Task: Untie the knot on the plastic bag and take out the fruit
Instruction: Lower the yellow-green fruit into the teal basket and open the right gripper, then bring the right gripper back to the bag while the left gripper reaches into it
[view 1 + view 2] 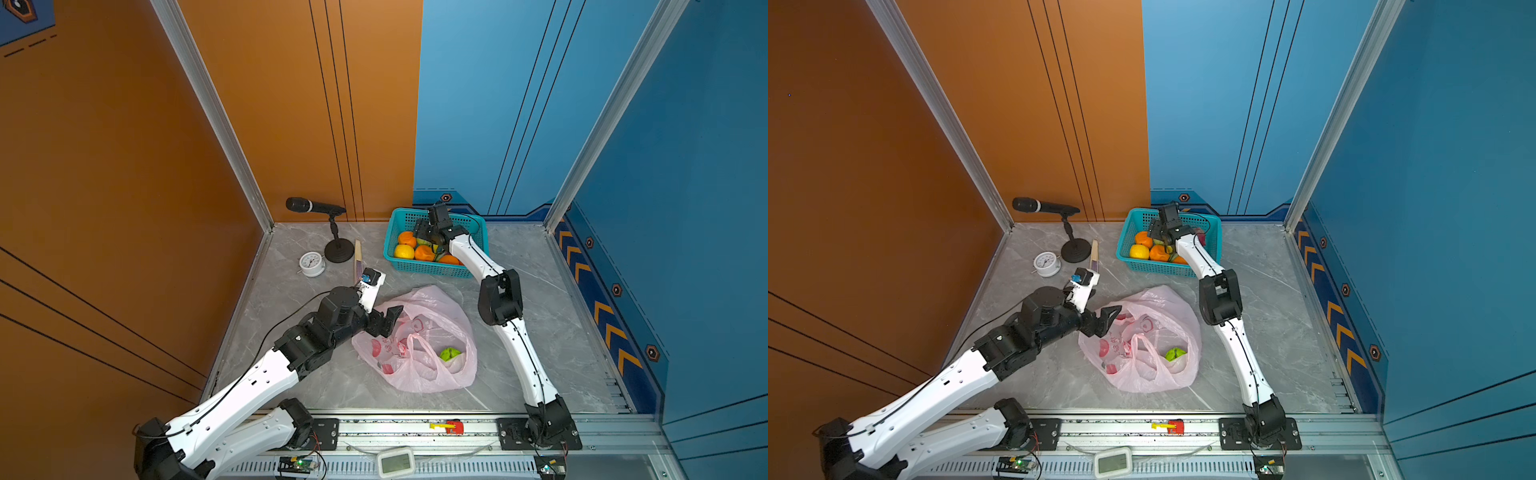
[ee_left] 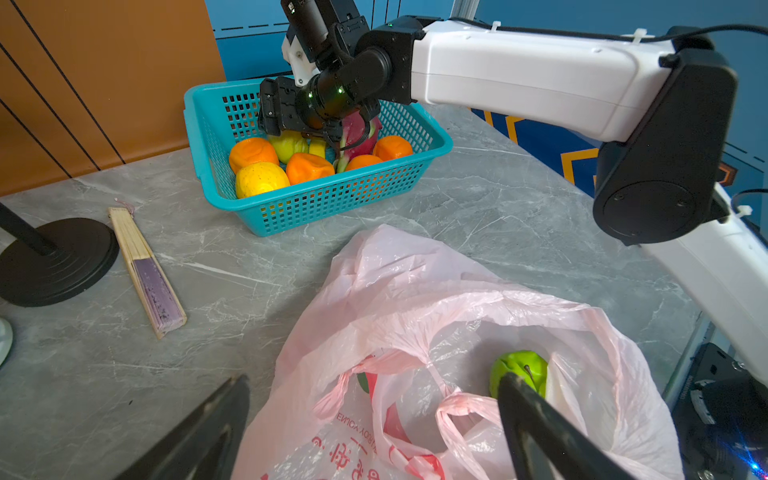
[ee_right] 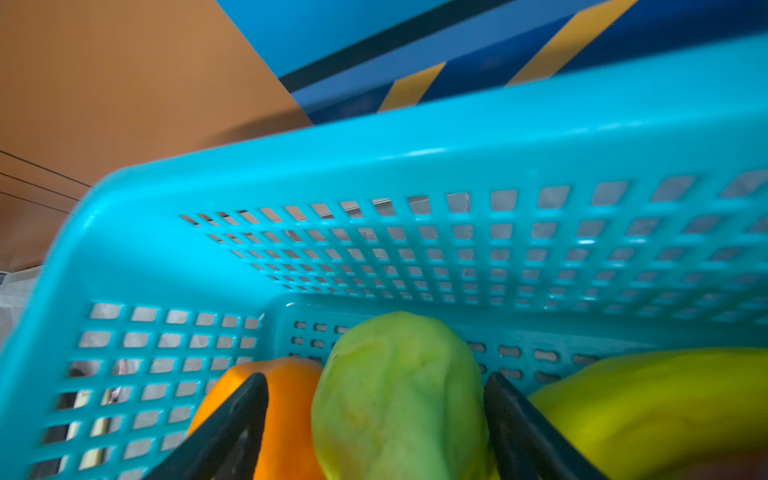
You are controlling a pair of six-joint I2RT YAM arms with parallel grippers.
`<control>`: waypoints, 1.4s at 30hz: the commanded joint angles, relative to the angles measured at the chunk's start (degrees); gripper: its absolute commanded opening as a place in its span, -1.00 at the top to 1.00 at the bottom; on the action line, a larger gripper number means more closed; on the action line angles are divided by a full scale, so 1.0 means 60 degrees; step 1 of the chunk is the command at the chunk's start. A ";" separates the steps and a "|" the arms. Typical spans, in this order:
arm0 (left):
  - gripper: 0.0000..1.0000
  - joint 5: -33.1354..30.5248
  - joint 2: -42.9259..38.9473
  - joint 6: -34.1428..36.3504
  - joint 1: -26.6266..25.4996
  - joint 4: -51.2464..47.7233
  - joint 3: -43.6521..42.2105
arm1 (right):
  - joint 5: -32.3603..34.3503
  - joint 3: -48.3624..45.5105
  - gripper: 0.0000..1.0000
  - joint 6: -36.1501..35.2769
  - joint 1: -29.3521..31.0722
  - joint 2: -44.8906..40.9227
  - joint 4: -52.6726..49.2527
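green pear (image 3: 399,415) sat loose between my right end effector's (image 3: 376,376) spread jaws, in the basket (image 3: 374,145); a round green fruit (image 2: 519,368) lay in the plastic bag (image 2: 415,282), nearer my released left end effector (image 2: 372,379).

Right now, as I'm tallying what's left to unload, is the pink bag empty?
Not empty: a green fruit lies inside the plastic bag, visible through its open mouth. More under the folds: cannot tell.

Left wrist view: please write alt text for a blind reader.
A crinkly pale-pink plastic bag lies open on the grey marble table, one round green fruit inside, near the open black fingers of the left gripper. Beyond, a white robot arm reaches into a teal mesh basket of oranges.
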 commanded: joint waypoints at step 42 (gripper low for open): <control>-0.62 0.1997 0.2307 -0.1863 -0.1295 0.0646 0.0825 | -0.0136 -1.3589 -0.80 -0.0217 0.0742 -1.5631 -0.2300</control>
